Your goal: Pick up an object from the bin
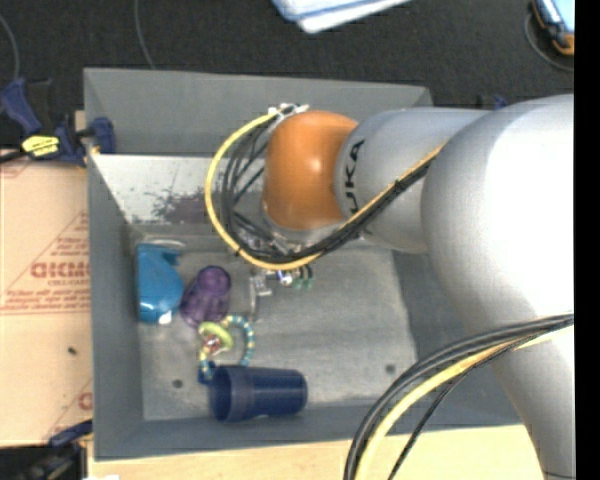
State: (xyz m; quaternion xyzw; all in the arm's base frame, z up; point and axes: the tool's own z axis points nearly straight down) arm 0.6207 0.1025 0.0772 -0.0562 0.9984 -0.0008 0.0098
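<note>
Though whether the fingers (pixel 263 284) are apart cannot be told, a purple toy (pixel 206 294) lies just left.

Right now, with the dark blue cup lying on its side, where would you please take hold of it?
The dark blue cup lies flat, so I would probably come from straight above and close across its round body, toward its right-hand half in the view, clear of the colourful ring toy at its left end.
</note>
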